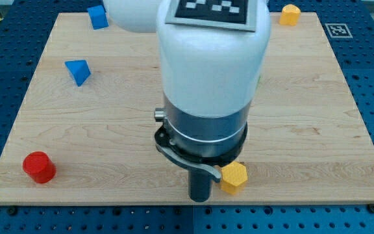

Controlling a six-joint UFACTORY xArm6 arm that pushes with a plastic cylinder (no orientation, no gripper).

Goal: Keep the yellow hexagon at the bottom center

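So the yellow hexagon (234, 177) is down near the bottom edge of the desk (304, 97), roughly in the middle, maybe a hair toward the view's right. My read is that this is still the pushing stage, not a hold.

The rod comes down just to the view's left of the yellow hexagon, and my tip (199, 199) sits right beside it, a bit lower. Looks like it's touching or nearly touching, but I honestly can't tell which, because the arm's bulky body blocks a lot. There are no jaws on this rig at all, just the rod, so nothing is clenched or released.

Next move, I'd guess, calls for carrying on with the push, and care not to shove the yellow hexagon off the bottom edge, since it's close.

Everything else is well away from the yellow hexagon: a red cylinder (39, 167) far to its left, a blue wedge-ish block (78, 71) up and left, another blue block (98, 16) further up near the top edge, and a second yellow block (290, 14) at the top, up and right.

No containers anywhere, so nothing to report there.
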